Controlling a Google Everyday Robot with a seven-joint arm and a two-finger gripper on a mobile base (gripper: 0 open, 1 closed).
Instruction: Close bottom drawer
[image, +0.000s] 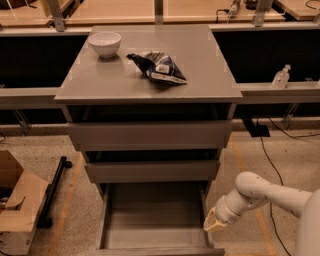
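The bottom drawer (155, 217) stands pulled far out beneath the grey cabinet (150, 135); the gripper (214, 223) sits just beside its right wall, grip unreadable; closing looks wholly undone.

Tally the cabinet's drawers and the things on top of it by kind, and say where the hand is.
Drawers: 3 (top drawer, middle drawer, bottom drawer pulled out)
Bowl: 1
Snack bag: 1
Total: 5
Hand: low, beside the bottom drawer's right side.
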